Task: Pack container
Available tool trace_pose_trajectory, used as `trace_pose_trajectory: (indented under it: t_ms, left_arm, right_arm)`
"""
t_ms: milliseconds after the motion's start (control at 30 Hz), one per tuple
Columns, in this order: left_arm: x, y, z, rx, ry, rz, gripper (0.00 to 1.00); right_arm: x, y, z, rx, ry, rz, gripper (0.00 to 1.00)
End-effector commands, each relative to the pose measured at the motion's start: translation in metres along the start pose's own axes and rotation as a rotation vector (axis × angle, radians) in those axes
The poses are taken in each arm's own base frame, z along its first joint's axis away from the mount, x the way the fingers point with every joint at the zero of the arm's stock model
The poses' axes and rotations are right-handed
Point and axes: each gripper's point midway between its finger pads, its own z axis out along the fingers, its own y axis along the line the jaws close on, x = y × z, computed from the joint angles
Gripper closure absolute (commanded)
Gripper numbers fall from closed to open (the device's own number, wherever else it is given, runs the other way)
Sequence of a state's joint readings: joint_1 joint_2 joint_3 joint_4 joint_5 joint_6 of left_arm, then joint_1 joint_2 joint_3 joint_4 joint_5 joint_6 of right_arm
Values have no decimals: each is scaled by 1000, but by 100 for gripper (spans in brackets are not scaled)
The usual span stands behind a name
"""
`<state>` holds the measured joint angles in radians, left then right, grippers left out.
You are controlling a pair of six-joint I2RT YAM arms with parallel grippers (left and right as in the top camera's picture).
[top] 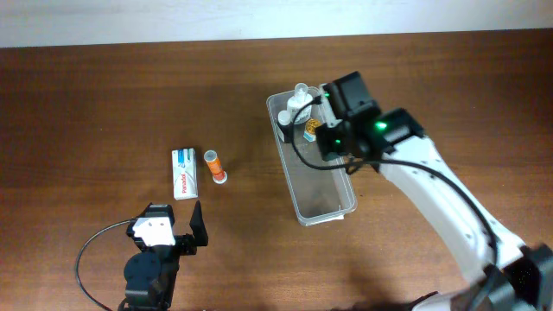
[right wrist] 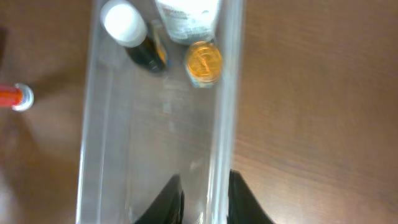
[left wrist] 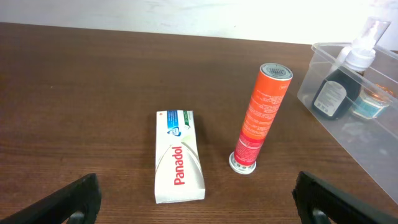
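Fingers (left wrist: 78,202) of the left end effector (left wrist: 196,183) frame the nearest part of the scene, spread wide and released, gripping nothing. Just ahead of them, on the dark brown wooden tabletop (top: 86,104), lies a flat white Panadol box (left wrist: 179,158) with its print facing up. Beside it, but apart, a slim orange tube (left wrist: 261,118) stands upright on its white cap. Both sit squarely in front of this arm, so I judge them to be the next pieces for it to fetch.

Farther out and to the right lies the long, narrow clear plastic container (top: 327,197), its length running away from the robot at a slight slant. It is well apart from the left end effector, beyond the tube. Its nearer half is bare, and the contents are crowded at the far end. There, a dark bottle (right wrist: 146,55) with a white cap stands just beside a small gold-lidded jar (right wrist: 204,62), and a white bottle (right wrist: 186,14) with a printed label sits at the end wall. Packing from the far end inward seems meant to keep room for the box and tube.

The right end effector (right wrist: 204,177) hangs over the container's right-hand long wall, near the filled end. Its fingers are parted a little, one over the inside of that wall and one over the outside, and they appear to grip nothing. Whether either touches the rim I cannot tell.
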<state>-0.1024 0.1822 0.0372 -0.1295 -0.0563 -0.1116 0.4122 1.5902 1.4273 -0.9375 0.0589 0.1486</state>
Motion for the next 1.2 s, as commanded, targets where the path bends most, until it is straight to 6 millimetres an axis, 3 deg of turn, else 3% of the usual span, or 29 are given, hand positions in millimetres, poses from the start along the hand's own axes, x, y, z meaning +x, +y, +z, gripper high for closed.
trace_pose_trajectory:
  t_ms: [0,233,367,600,1167]
  left_arm:
    - [0,-1,0,8,-5,16,1]
    - [0,-1,0,8,-5,15,1]
    - [0,-1,0,8,-5,15,1]
    - [0,-1,0,8,-5,15,1]
    - [0,-1,0,8,-5,15,0]
  right_arm:
    - [18,-27,7,66,77,166,90]
    - [66,-46,56,114,250,255,96]
    - [86,-39,76,78,334,261,96]
    - [87,-16,79,-49,361,282,96]
    - [83,18,77,-191,363,262,96]
